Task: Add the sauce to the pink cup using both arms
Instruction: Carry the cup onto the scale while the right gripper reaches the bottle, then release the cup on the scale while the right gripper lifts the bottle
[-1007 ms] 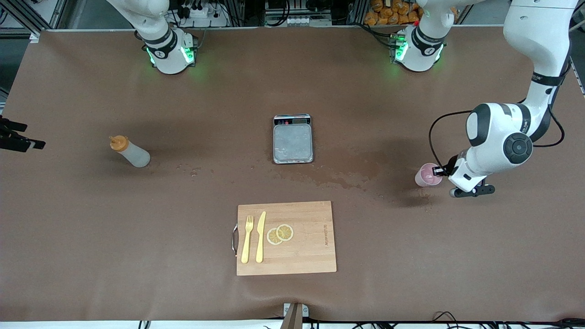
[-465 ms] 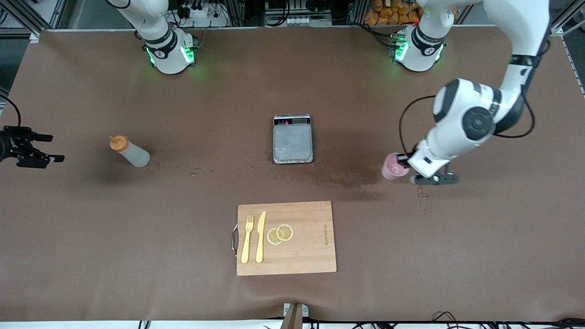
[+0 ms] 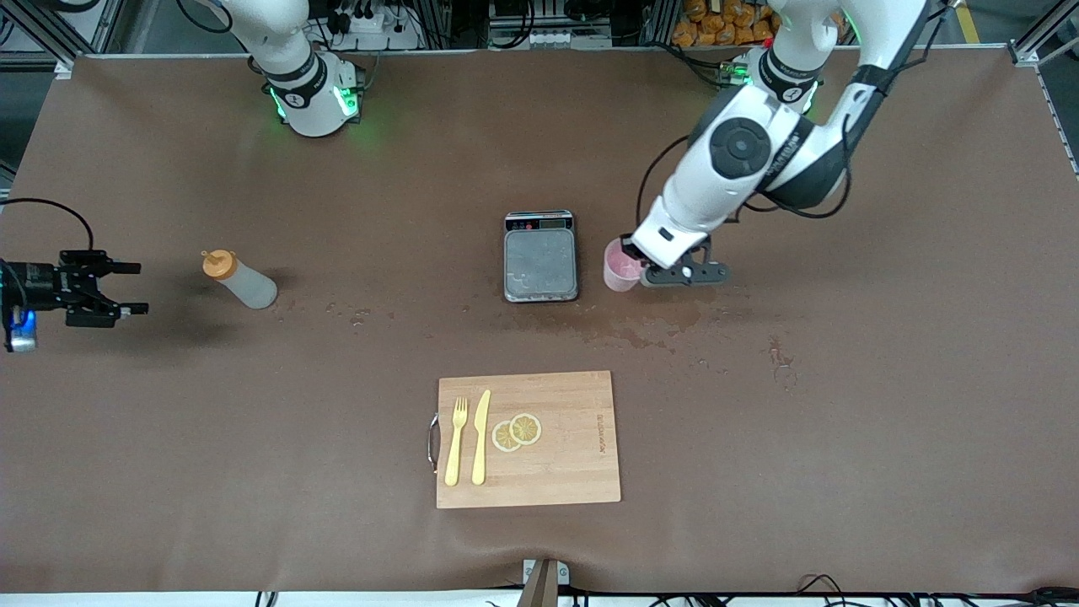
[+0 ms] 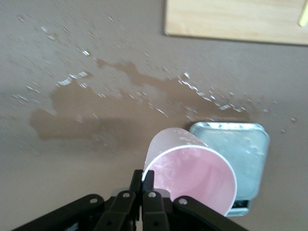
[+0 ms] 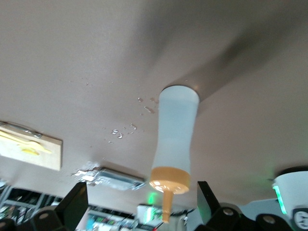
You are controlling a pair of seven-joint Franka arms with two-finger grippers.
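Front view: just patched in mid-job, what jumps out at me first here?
The left gripper holds the pink cup by its rim, right beside the grey scale at mid-table. Toward the right arm's end, the sauce bottle stands untouched, with the open right gripper level with it, a gap between them. A wet stain spreads across the mat between scale and cutting board.

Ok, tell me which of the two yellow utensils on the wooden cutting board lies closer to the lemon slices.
The yellow plastic knife: it lies right beside the lemon slices, while the pronged yellow plastic fork lies one place farther away.
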